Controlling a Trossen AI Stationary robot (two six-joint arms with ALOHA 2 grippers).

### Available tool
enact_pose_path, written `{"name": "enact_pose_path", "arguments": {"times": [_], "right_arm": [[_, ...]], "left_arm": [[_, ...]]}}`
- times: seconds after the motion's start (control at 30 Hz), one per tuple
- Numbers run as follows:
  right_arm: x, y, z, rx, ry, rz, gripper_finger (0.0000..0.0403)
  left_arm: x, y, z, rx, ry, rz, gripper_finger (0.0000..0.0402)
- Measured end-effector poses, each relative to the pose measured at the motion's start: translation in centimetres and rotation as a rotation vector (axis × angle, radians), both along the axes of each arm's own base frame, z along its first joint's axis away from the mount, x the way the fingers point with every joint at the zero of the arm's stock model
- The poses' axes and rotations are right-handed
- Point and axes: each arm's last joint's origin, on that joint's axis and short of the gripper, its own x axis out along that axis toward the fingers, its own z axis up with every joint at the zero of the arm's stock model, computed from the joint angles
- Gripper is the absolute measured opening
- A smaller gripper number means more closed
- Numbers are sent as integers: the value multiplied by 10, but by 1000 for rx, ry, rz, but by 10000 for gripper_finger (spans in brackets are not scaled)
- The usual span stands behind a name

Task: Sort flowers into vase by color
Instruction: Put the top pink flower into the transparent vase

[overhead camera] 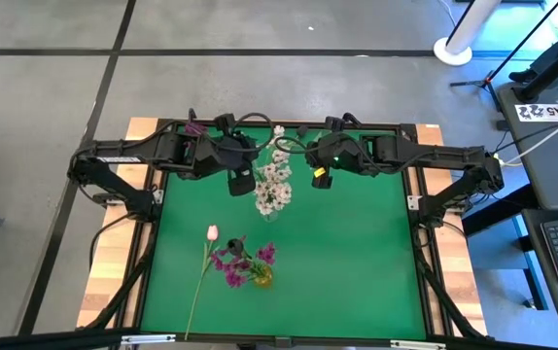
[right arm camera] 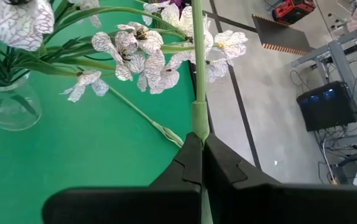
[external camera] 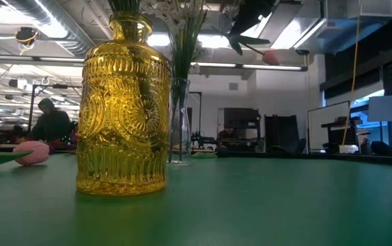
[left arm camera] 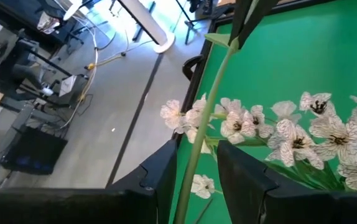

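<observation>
Yellow vase fills our low view, magenta flowers in it. Our right gripper pinches a green stem shut-tight; left gripper's jaws stand loosely around it, likely a handover above the clear vase of white flowers.

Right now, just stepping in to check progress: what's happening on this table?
The right gripper is shut on a green flower stem beside the clear vase of white flowers. The left gripper stands open around a stem, not squeezing it. Nearer the front, the yellow vase holds the magenta flowers, and a pink tulip lies on the green table.
</observation>
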Motion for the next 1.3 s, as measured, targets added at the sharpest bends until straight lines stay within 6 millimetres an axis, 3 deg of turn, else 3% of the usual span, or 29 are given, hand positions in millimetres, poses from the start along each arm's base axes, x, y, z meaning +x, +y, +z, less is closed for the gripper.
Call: {"name": "enact_pose_path", "arguments": {"times": [0.63,1.3], "right_arm": [[0,0,0,1,-1,0,1],[0,0,0,1,-1,0,1]], "left_arm": [[2,-1,1,-26,-18,-27,109],[2,-2,0,-54,-20,-54,15]]}}
